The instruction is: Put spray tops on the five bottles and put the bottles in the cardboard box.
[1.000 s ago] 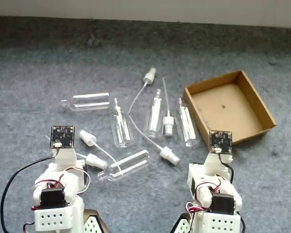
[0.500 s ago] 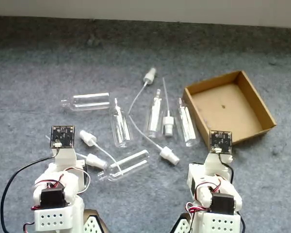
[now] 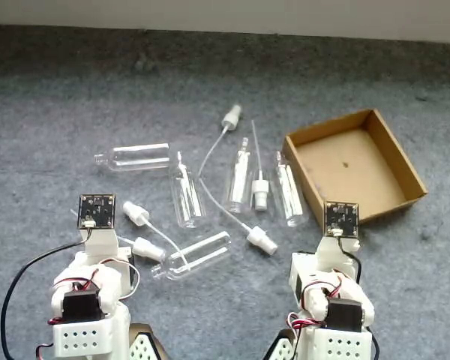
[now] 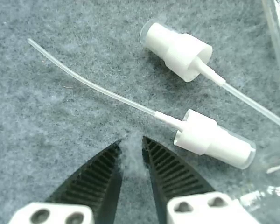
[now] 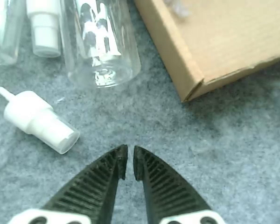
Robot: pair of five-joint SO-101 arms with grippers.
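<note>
White arms (image 3: 86, 336), red wires (image 3: 313, 294), blk ribbed hands (image 4: 131, 145).

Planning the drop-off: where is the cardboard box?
High view: the cardboard box lies on the right side, empty, just beside the rightmost bottle.

The right wrist view's edge cuts off the cardboard box (image 5: 224, 42) and the bottle (image 5: 100, 42) beside it.

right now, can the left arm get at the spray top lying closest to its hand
Probably yes: the spray top lies just beside the left hand on the carpet, with nothing between them.
</note>
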